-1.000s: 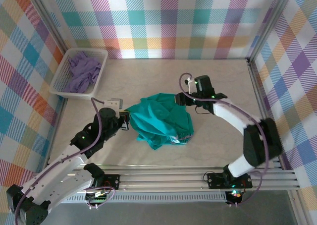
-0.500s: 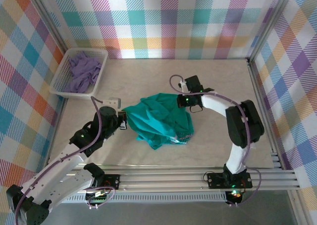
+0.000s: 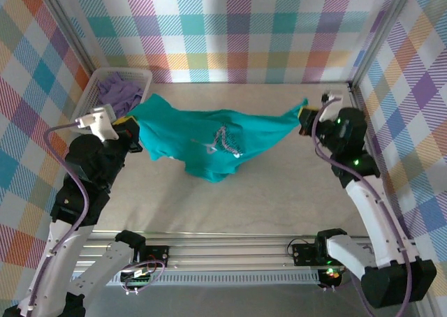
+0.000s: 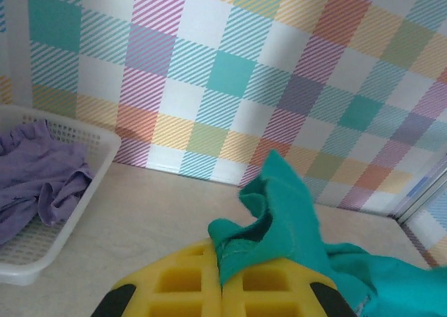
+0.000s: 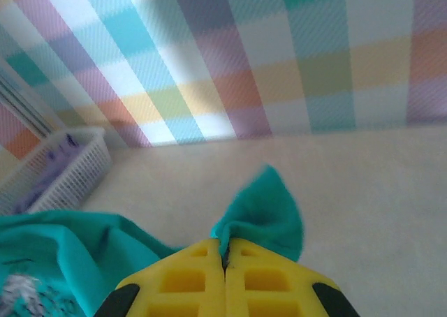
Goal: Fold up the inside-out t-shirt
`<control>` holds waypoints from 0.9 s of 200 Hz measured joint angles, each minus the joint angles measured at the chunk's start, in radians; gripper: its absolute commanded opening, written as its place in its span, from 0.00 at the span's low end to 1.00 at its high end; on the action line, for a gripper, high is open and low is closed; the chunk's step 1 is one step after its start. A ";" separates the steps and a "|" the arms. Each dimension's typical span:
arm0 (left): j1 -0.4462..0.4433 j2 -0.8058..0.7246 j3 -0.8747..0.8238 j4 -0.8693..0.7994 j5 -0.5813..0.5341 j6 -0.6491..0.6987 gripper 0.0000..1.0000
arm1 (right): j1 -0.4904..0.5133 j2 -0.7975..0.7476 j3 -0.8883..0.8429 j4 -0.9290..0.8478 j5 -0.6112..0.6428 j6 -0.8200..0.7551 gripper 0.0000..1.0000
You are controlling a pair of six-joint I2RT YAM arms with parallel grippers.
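My left pincer (image 4: 222, 275) clamped on one t-shirt (image 3: 199, 135) corner, my right pincer (image 5: 225, 257) gripping the opposite corner, cloth slung between them, basket (image 4: 77, 132) left of my left pincer

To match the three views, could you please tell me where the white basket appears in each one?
Top external: white basket at the table's upper-left corner.
Left wrist: white basket at the left edge, purple garment inside.
Right wrist: white basket at the left edge, blurred.
Shared landmark: the teal t-shirt, right of it.
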 measured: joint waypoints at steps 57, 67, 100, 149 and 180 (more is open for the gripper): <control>0.003 0.100 -0.185 -0.108 0.154 0.063 0.00 | 0.114 -0.047 -0.409 -0.137 0.110 0.111 0.52; 0.003 0.115 -0.198 -0.135 0.168 0.066 0.00 | 0.157 -0.041 -0.407 -0.144 0.126 0.099 0.56; 0.005 0.110 -0.204 -0.165 0.187 0.069 0.00 | 0.204 0.161 -0.269 -0.134 0.135 0.048 0.59; 0.005 0.094 -0.207 -0.166 0.207 0.065 0.00 | 0.259 0.621 0.050 -0.097 0.044 -0.043 0.60; 0.005 0.092 -0.213 -0.166 0.209 0.065 0.00 | 0.317 0.806 0.195 -0.079 -0.111 -0.060 0.61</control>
